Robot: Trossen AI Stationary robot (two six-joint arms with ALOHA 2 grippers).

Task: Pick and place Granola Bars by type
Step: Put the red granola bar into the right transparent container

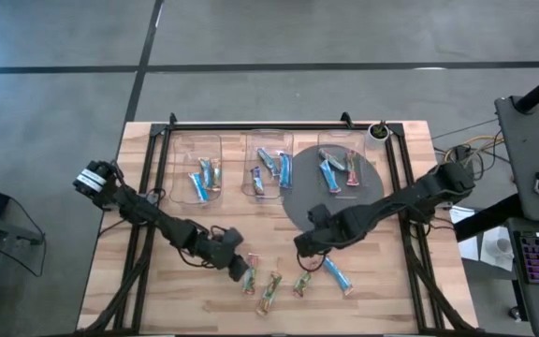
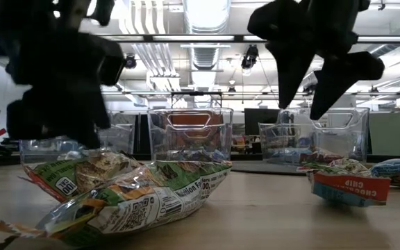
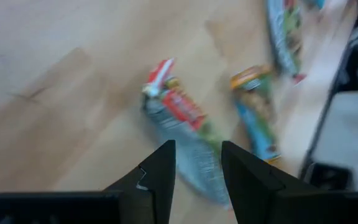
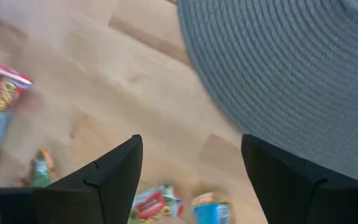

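Note:
Several Granola Bars lie flat on the wood near the front edge: tan/green ones [image 1: 249, 283], [image 1: 269, 293], [image 1: 302, 282] and a blue one [image 1: 338, 275]. My left gripper [image 1: 242, 269] hangs just over the leftmost tan/green bar [image 3: 180, 118]. It is open by a narrow gap [image 3: 197, 171], and the bar's near end runs in under that gap. My right gripper [image 1: 305, 251] is wide open [image 4: 191, 177] and clear of the table [image 2: 307, 94]. It stands over bare wood between the grey mat [image 4: 291, 68] and the loose bars.
Three clear bins [image 1: 197, 140], [image 1: 269, 139], [image 1: 346, 139] stand in a row at the far side, each with bars in it. The round grey mat [image 1: 299, 204] lies under the right-hand bin. A small potted plant sits at the far right corner. Black rails [image 1: 144, 234] run along the table's sides.

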